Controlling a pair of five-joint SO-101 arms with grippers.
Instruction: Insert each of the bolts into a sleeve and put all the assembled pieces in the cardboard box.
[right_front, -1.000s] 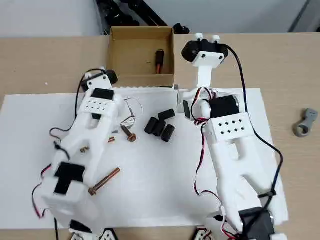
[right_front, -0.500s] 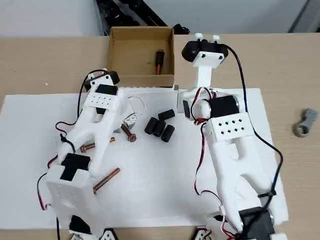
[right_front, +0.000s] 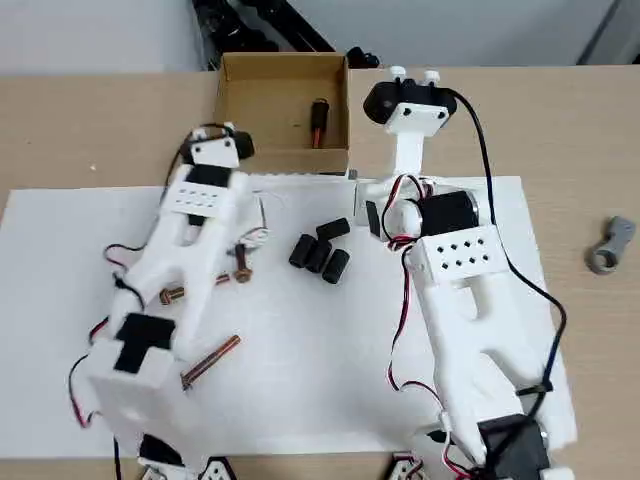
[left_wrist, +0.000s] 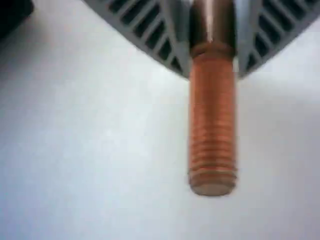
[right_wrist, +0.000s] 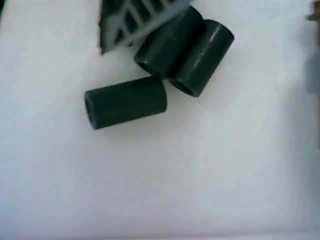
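My left gripper (right_front: 243, 250) is shut on a copper bolt (right_front: 241, 264) just left of the sleeves. In the left wrist view the bolt (left_wrist: 212, 135) sticks out from between the grey fingers (left_wrist: 150, 35), threaded end free above the white sheet. Several black sleeves (right_front: 320, 250) lie in a cluster mid-sheet; three of them (right_wrist: 125, 102) show in the right wrist view. My right gripper (right_front: 362, 212) hangs just right of that cluster. A short bolt (right_front: 172, 294) and a long bolt (right_front: 210, 361) lie by the left arm. The cardboard box (right_front: 240, 110) holds one assembled piece (right_front: 319, 122).
A white sheet (right_front: 320, 390) covers the work area on the wooden table. A grey metal part (right_front: 611, 245) lies on the bare table at the far right. Black hardware sits behind the box. Loose wires hang from both arms.
The left arm has swung toward the box and the sleeves. The bolt that lay left of the sleeves has turned and shifted slightly left, held in the left gripper. The right arm is still.
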